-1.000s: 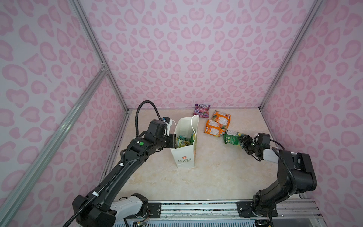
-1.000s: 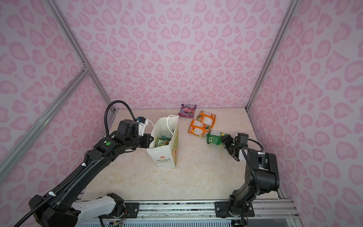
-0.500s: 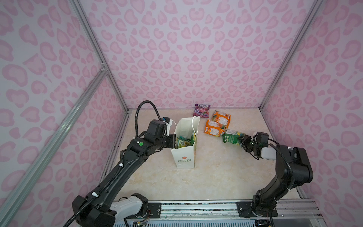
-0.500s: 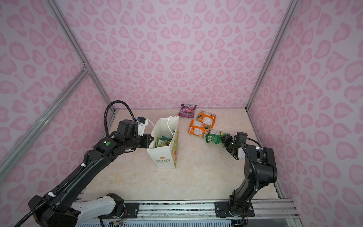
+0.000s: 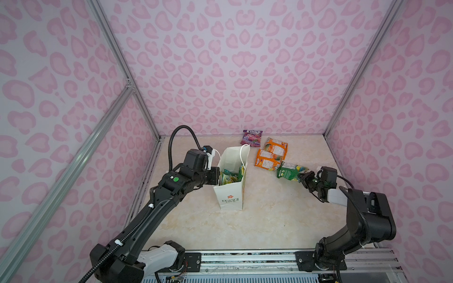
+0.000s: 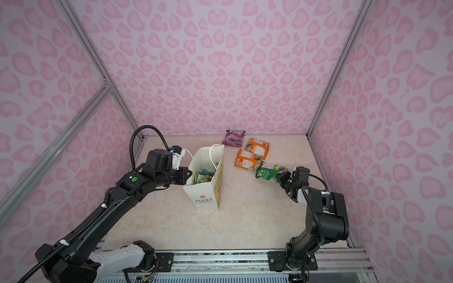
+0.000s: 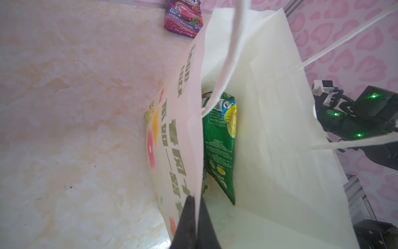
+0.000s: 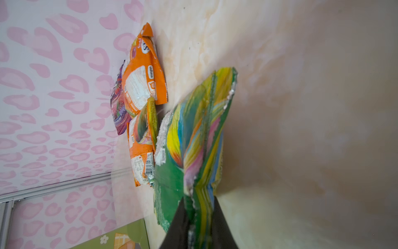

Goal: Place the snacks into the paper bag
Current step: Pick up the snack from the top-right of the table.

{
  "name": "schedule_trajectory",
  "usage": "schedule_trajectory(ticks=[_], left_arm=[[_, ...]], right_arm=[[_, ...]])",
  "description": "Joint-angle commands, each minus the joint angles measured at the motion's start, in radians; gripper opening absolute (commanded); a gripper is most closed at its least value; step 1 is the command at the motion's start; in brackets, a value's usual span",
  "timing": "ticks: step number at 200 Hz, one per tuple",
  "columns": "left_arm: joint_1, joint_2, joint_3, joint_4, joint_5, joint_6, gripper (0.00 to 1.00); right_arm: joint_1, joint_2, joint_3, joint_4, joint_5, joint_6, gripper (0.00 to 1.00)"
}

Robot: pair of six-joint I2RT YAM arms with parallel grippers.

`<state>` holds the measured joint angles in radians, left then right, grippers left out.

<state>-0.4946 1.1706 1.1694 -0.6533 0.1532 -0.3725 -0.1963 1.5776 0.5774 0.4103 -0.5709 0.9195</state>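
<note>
The white paper bag [image 5: 230,193] [image 6: 203,193] stands upright mid-table, mouth open. My left gripper [image 5: 217,175] [image 7: 196,199] is shut on the bag's wall [image 7: 178,129] at its rim. Several snacks sit inside, among them a green packet [image 7: 219,146]. To the right, my right gripper [image 5: 305,177] [image 8: 199,199] is closing on one end of a dark green packet [image 5: 291,171] [image 6: 269,171] [image 8: 193,140]. Two orange packets [image 5: 275,148] [image 5: 267,160] lie just behind it. A purple packet [image 5: 252,138] lies by the back wall.
Pink patterned walls close in the table on three sides, with aluminium posts at the corners. A metal rail [image 5: 245,259] carrying both arm bases runs along the front edge. The orange packets [image 8: 142,86] touch the green one's far end.
The right gripper's jaws are closing onto the end of the dark green packet. The left arm and the bag have not moved.
</note>
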Motion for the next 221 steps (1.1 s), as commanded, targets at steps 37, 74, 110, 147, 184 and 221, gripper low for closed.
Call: schedule_trajectory(ticks=[37, 74, 110, 147, 184, 221], left_arm=[[0.0, -0.009, 0.002, 0.03, 0.019, 0.007, 0.03], [0.001, -0.008, 0.002, 0.03, 0.022, 0.007, 0.03], [0.0, -0.009, 0.003, 0.03, 0.027, 0.007, 0.03], [0.001, -0.014, 0.001, 0.033, 0.031, 0.004, 0.03], [0.001, -0.017, 0.002, 0.032, 0.039, 0.002, 0.03], [0.001, -0.016, 0.003, 0.033, 0.042, 0.002, 0.03]], right_arm=[[0.021, -0.164, -0.004, -0.16, 0.021, -0.065, 0.08], [0.058, -0.32, 0.0, -0.332, 0.081, -0.123, 0.0], [0.088, -0.487, 0.011, -0.479, 0.132, -0.172, 0.0], [0.139, -0.642, 0.074, -0.64, 0.196, -0.219, 0.0], [0.24, -0.737, 0.181, -0.769, 0.29, -0.247, 0.0], [0.346, -0.763, 0.321, -0.845, 0.356, -0.258, 0.0]])
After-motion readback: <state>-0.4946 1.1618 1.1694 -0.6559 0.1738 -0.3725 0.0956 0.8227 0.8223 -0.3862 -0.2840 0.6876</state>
